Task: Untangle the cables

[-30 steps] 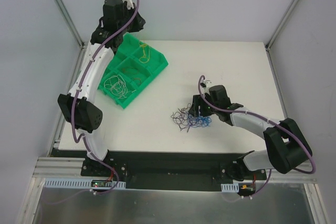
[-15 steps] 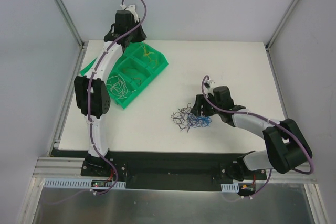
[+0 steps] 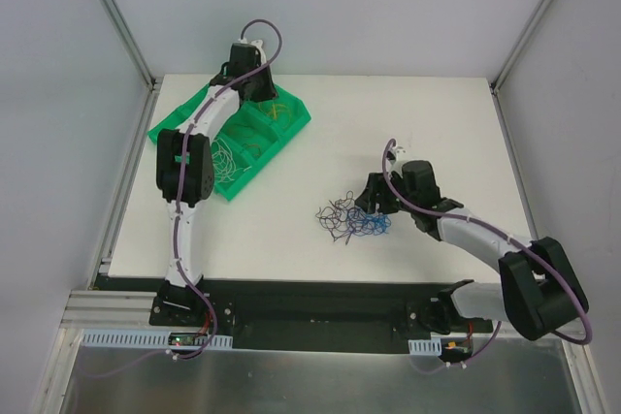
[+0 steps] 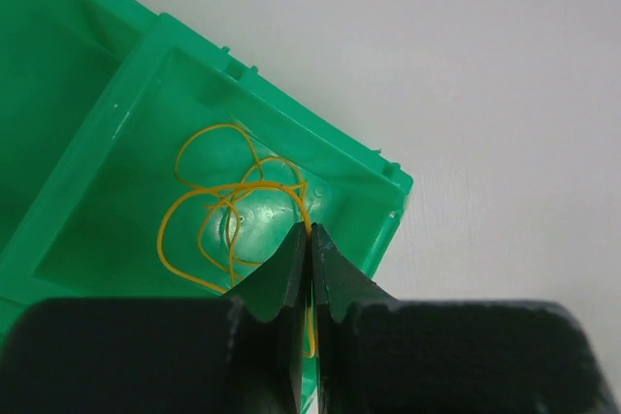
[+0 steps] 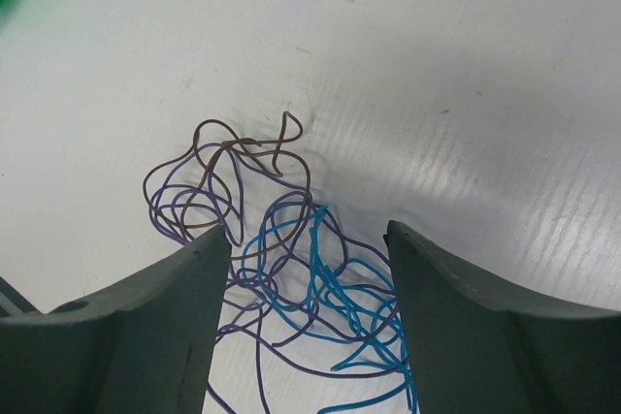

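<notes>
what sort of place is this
Probably a robotics lab test cell: a white table fenced by metal rails and plain walls, a left arm and right arm bolted to its near edge, plus a green tray and a tangle of wires.

A green compartmented bin [image 3: 293, 127] sits on the white table [image 3: 437, 123].

Tangle of thin purple, blue and brown cables [image 3: 351, 220] lying loose on the white worktop [image 3: 427, 123]; one yellow cable [image 4: 233, 212] looped inside a green bin [image 4: 97, 143] compartment.
</notes>
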Robot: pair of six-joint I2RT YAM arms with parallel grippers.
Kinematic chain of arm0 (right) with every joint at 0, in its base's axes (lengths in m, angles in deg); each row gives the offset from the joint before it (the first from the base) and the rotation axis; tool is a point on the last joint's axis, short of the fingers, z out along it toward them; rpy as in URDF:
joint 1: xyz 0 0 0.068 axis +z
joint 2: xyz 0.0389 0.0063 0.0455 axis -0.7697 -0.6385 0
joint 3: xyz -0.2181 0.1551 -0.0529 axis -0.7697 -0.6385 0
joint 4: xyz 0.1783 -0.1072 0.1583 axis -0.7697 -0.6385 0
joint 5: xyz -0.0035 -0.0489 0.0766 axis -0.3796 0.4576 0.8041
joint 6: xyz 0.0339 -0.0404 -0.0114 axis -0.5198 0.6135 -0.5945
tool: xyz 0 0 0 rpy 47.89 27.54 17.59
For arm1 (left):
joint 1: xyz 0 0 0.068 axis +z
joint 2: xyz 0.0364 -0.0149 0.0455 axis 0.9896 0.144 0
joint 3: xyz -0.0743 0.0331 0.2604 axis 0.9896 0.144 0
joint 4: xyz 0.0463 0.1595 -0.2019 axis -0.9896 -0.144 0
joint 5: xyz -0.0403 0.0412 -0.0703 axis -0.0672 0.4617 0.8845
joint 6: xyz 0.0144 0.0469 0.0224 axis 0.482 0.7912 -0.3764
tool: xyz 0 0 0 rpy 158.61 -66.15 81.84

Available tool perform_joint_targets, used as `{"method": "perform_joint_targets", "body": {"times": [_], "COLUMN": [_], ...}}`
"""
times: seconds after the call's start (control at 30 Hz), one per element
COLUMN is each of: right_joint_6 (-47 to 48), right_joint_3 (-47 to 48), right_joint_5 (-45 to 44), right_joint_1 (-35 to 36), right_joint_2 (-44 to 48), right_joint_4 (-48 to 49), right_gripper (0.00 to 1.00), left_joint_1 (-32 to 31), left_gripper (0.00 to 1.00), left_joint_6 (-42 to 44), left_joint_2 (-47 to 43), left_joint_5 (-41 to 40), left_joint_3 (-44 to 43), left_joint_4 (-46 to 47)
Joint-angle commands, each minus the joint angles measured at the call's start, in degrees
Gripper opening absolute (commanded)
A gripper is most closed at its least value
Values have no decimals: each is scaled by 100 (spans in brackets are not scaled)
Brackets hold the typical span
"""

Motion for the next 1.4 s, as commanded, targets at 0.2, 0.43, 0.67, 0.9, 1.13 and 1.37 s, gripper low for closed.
{"method": "perform_joint_targets", "body": {"times": [0.2,0.43,0.67,0.9,1.13,1.37], "right_joint_6": [-67,-49,-155,-304,-541,-524], "right_joint_3": [-55,-133,-125,-248,-590,-881], "right_joint_5": [-159,-371,-704,-443,191,323], "right_joint_1": [-31,-32,-49,-49,47,83], "right_joint_2": [893,1069,1070,736,455,393], "right_joint_4": [-533,-859,-1104,-1158,-218,214], "right_gripper": [68,69,69,72,68,57], "left_joint_1": [25,78,78,-343,-2151,-2989], "left_gripper": [23,61,81,71,57,42], "left_joint_6": [-443,-514,-593,-1208,-648,-435], "left_joint_2": [-11,-951,-1672,-3007,-3738,-3353], "left_joint_5": [276,240,468,1960,2218,1471], "left_joint_3": [-138,355,566,2882,4802,4997], "left_joint_4": [-179,-355,-654,142,1137,1261]}}
